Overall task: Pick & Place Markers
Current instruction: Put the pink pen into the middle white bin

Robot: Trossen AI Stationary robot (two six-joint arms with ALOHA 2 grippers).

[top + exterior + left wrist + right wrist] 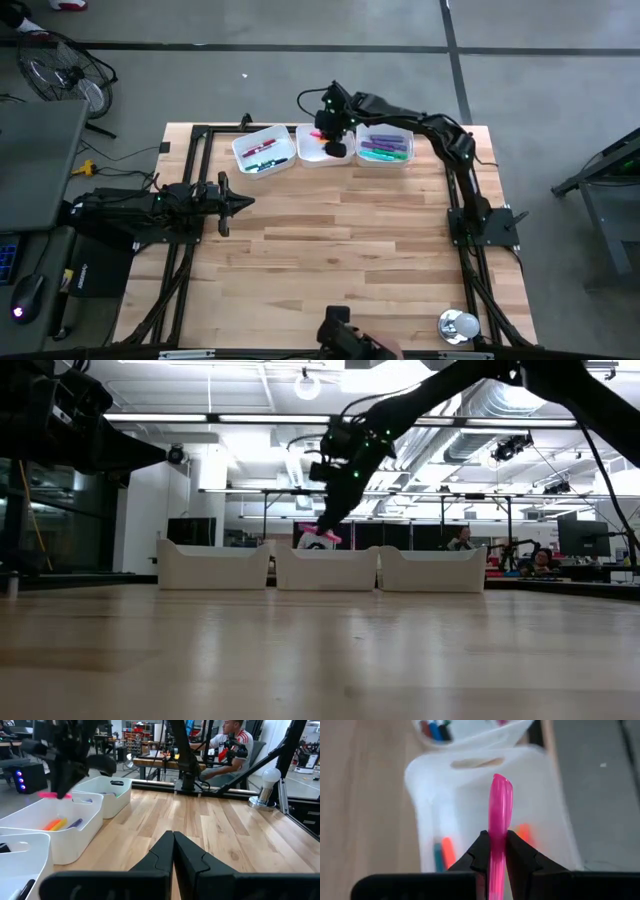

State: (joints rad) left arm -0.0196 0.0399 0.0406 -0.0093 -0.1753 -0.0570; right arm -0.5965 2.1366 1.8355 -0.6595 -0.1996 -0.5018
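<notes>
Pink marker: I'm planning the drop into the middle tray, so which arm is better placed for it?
Right. The right gripper is shut on the pink marker above the middle tray; the left gripper sits shut, away from the trays.

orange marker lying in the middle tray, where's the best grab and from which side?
Judging by the right wrist view, take the orange marker mid-barrel, coming straight down from above: it lies flat on the middle tray floor, beside a teal marker, with tray walls blocking sideways approaches. The right gripper is shut on a pink marker above that tray, so drop that first.
</notes>
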